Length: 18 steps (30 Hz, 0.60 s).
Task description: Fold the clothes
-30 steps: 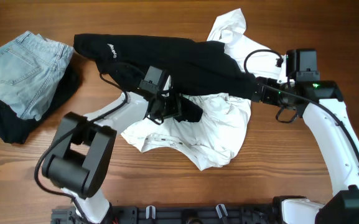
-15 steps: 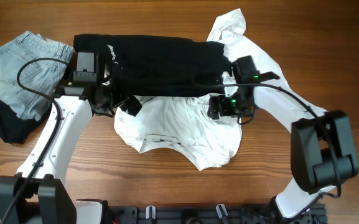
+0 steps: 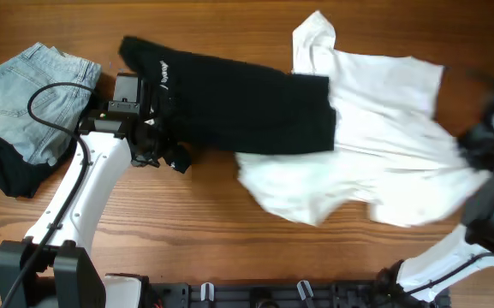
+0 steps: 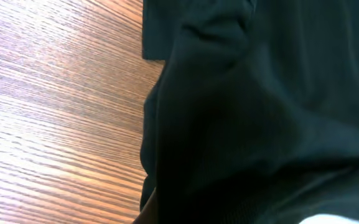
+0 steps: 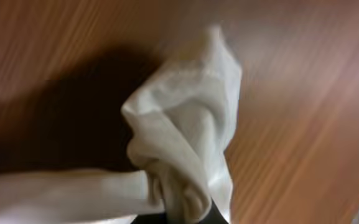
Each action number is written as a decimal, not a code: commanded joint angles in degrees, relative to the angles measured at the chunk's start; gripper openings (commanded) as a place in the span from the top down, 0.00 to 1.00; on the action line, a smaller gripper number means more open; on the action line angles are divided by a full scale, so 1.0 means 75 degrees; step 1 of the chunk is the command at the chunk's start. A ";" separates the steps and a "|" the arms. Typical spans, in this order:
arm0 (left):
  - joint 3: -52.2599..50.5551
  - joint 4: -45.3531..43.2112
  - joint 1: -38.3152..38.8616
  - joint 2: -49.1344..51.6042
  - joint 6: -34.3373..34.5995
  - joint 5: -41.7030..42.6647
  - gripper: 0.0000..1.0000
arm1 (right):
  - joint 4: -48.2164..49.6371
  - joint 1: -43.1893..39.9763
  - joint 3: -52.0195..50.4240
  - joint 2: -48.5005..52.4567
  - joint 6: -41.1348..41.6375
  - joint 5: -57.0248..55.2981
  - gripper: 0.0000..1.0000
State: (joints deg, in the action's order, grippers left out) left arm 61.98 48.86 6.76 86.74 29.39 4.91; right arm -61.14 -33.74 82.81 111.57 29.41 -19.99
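A black garment (image 3: 238, 98) lies stretched across the middle of the table, its right end overlapping a white shirt (image 3: 383, 111) spread out to the right. My left gripper (image 3: 171, 156) sits at the garment's lower left edge. Black cloth (image 4: 260, 112) fills the left wrist view and hides the jaws, which are shut on it. My right gripper (image 3: 479, 147) is a blur at the far right, shut on a bunched fold of the white shirt (image 5: 185, 143) lifted off the wood.
A pair of light blue jeans (image 3: 28, 94) lies folded at the far left on top of a dark garment (image 3: 2, 175). Bare wooden table (image 3: 187, 239) runs along the front, and the arm bases stand at its front edge.
My right gripper closed on the white shirt and swung to the far right, dragging it out from under the black garment. The black garment shifted and tilted. The left arm rose and moved left to the black garment's left end.
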 commanded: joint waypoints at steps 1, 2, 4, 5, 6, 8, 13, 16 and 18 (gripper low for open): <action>0.0023 0.0006 0.0015 0.0067 -0.0090 -0.0268 0.96 | -0.0192 -0.1122 0.1784 -0.0114 -0.0612 0.1416 0.85; 0.0023 0.0009 0.0015 0.0067 -0.0087 -0.0265 0.96 | -0.0189 -0.1215 0.2005 -0.0137 -0.1183 0.2264 0.77; 0.0023 0.0009 0.0020 0.0067 -0.0085 -0.0259 0.96 | -0.0251 -0.1090 0.2011 -0.0163 -0.2119 0.3407 0.57; 0.0023 0.0009 0.0020 0.0067 -0.0082 -0.0233 0.96 | -0.0353 -0.0836 0.1938 -0.0160 -0.2465 0.4022 0.42; 0.0023 0.0012 0.0020 0.0067 -0.0082 -0.0233 0.96 | -0.0425 -0.0577 0.1897 -0.0160 -0.2812 0.4438 0.39; 0.0023 0.0035 0.0020 0.0067 -0.0085 -0.0236 0.96 | -0.0606 0.0006 0.1853 -0.0160 -0.2993 0.4482 0.37; 0.0023 0.0131 0.0020 0.0067 -0.0085 -0.0236 0.96 | 0.0169 0.2396 0.1145 -0.0140 -0.4220 0.4083 0.32; 0.0023 0.0125 0.0020 0.0067 -0.0085 -0.0239 0.96 | 0.1859 0.3147 0.0216 -0.0137 -0.3850 0.3917 0.22; 0.0023 0.0119 0.0020 0.0067 -0.0085 -0.0239 0.96 | 0.3506 0.3672 -0.0192 -0.0137 -0.3465 0.4167 0.20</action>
State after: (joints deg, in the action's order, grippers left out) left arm 61.98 49.87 6.76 86.76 29.39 4.10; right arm -43.53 -9.28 83.83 110.72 0.51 10.98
